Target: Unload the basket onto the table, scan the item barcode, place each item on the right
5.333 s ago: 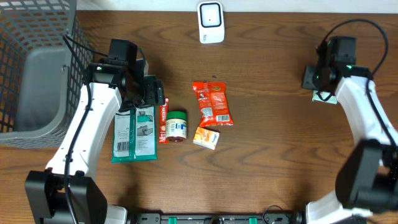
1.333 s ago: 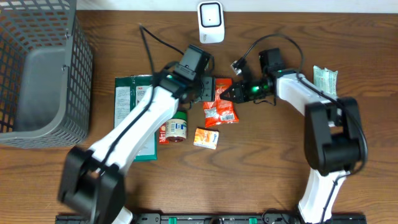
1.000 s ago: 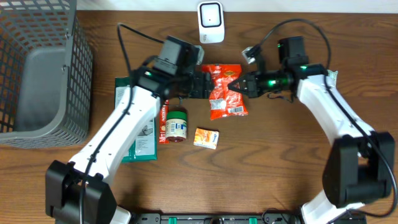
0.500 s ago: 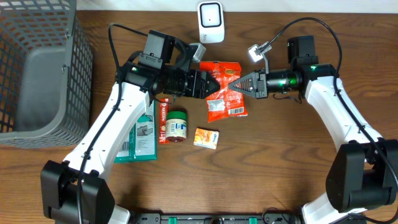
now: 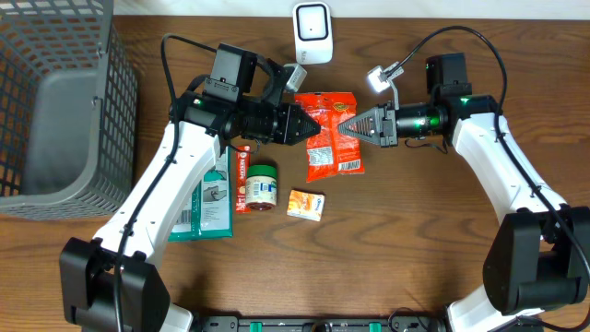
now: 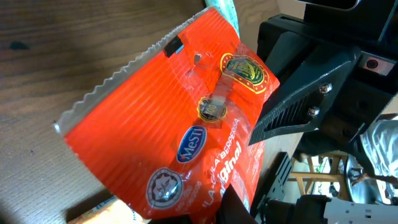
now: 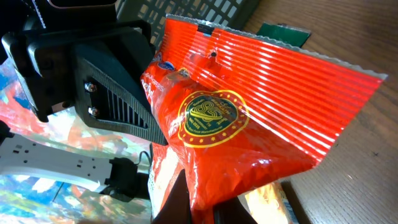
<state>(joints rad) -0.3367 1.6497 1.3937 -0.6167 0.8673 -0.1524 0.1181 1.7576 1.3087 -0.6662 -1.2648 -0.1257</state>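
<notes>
Your left gripper (image 5: 312, 124) and right gripper (image 5: 347, 126) each pinch an opposite edge of the red snack pouch (image 5: 336, 152). They stretch it flat between them, likely so its barcode reads cleanly. The pouch sits mid-table, near the white scanner (image 5: 312, 33) but apart from it. The wire basket (image 5: 18, 55) beside your left arm shows only its grey floor; nothing lies inside.

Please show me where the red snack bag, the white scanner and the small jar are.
red snack bag (image 5: 336, 152), overhead view, lower half of the pouch.
white scanner (image 5: 312, 28), overhead view, middle of its face.
small jar (image 5: 262, 190), overhead view, its label.
</notes>
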